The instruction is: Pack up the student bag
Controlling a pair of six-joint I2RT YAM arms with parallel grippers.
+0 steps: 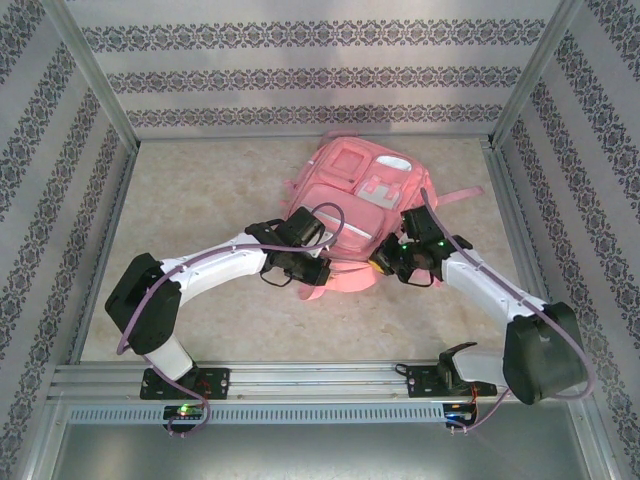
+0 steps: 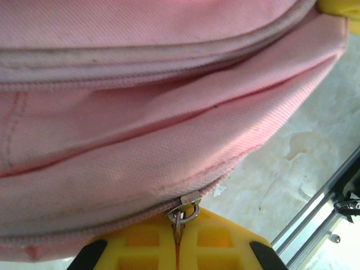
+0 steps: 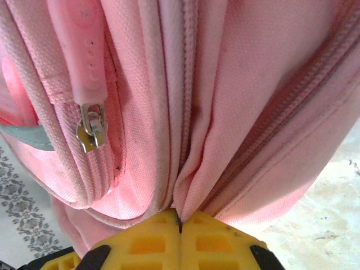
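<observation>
Top external shows student bag (image 1: 360,215) lying diagonally, near-left to far-right, both jaws pinching it.

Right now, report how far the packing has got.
Done: the student bag lies flat on the table. In hand: left gripper pinches a zipper pull; right gripper clamps bag fabric. Left: probably running the zipper; contents are hidden.

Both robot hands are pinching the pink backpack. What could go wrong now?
1. The left gripper pinches only the small metal zipper pull; it could slip out if tugged.
2. The right gripper is shut on a thin fold of the student bag; the fabric might slide free, or pulling both ways could strain the seam.
</observation>
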